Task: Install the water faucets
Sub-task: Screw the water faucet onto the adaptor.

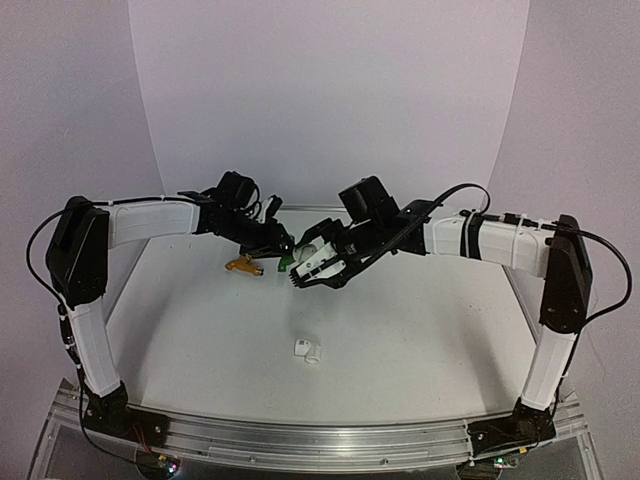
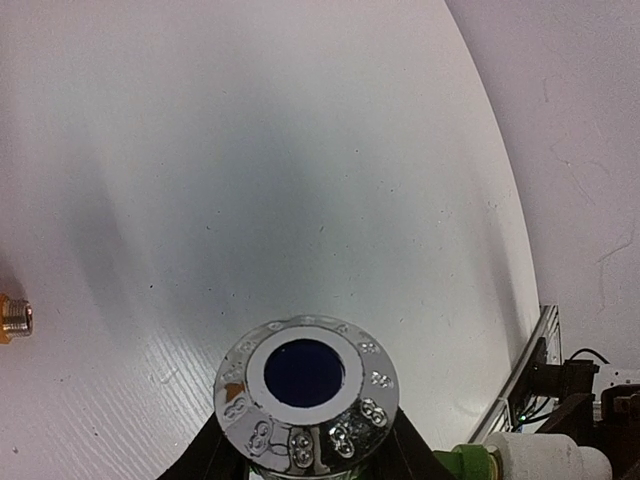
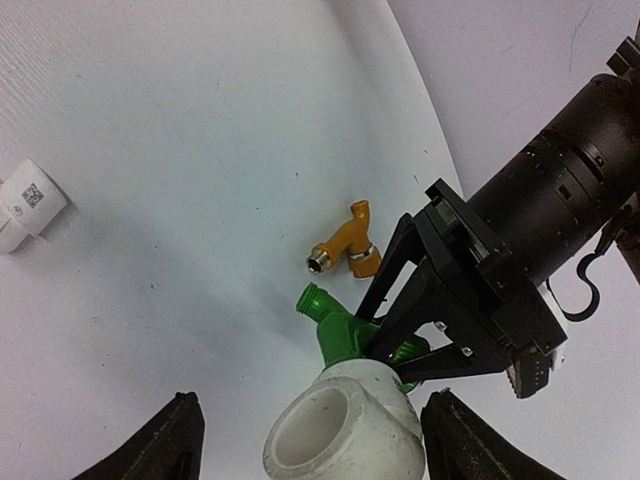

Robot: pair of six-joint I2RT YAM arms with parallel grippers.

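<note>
My left gripper (image 1: 277, 241) is shut on the green faucet (image 3: 345, 330) and holds it above the table; its black fingers (image 3: 405, 290) clamp the body. In the left wrist view the faucet's chrome knob (image 2: 305, 385) with a blue centre sits between the fingers. A white pipe fitting (image 3: 345, 435) sits on the faucet's end. My right gripper (image 3: 315, 450) is open, its fingers (image 3: 160, 445) standing on either side of that fitting. The orange-yellow faucet (image 1: 243, 266) lies on the table just beyond, also visible in the right wrist view (image 3: 345, 245).
A second white fitting (image 1: 308, 350) with a code label lies on the white table (image 1: 400, 330) near the middle front, also visible in the right wrist view (image 3: 25, 205). The table's right edge and metal rail (image 2: 530, 370) are well away from the grippers.
</note>
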